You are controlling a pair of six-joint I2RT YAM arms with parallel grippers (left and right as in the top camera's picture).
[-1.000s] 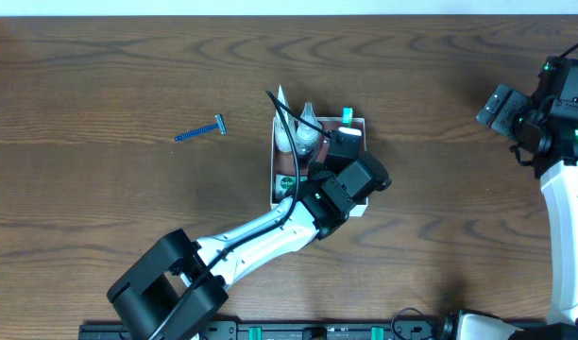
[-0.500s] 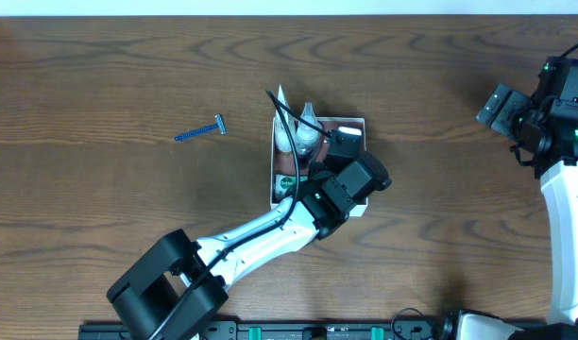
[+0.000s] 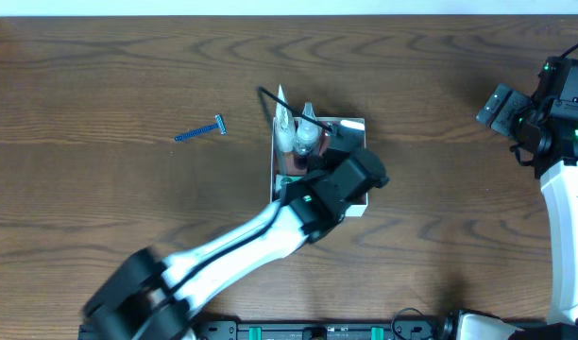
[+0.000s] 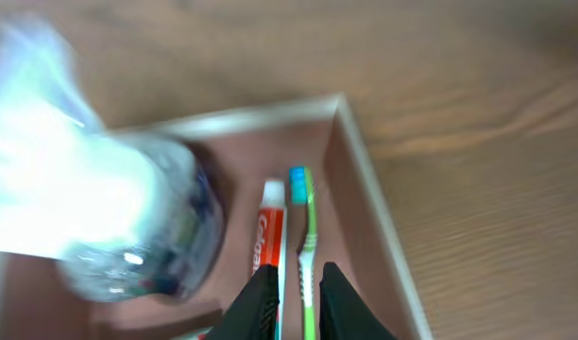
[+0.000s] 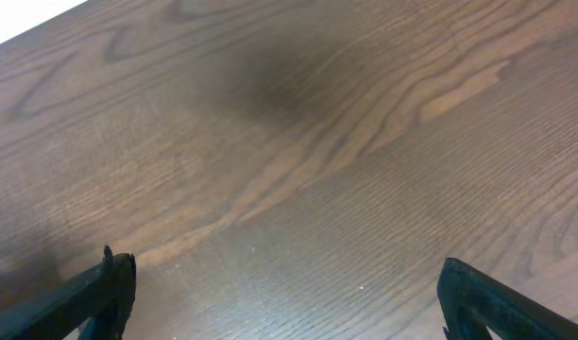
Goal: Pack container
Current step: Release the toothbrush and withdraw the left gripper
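The container (image 3: 356,122) sits mid-table, right under the left claw (image 4: 294,283), so that arm is by far the nearer one. The right claw (image 5: 284,288) is parked well off to the right over bare wood, jaws spread wide with nothing in them.

From the left wrist cam the container has thin pale walls and a flat pinkish-brown floor. A toothpaste (image 4: 270,236) tube and a green toothbrush (image 4: 308,231) lie side by side on that floor, both running along the wall nearest the brush. There's a clear plastic bottle (image 4: 128,222) beside them, badly blurred. The left claw's fingers are close together with a thin gap, and the brush handle runs toward that gap. I honestly can't tell if it's pinching the brush or just hanging above it.

One thing not packed yet, I'd guess: a blue razor (image 3: 199,129), thin and stick-like, out on the table (image 3: 100,66) well to the left of the container. Its long axis runs roughly left-right, head end toward the container. The left arm looks the obvious pick for it.
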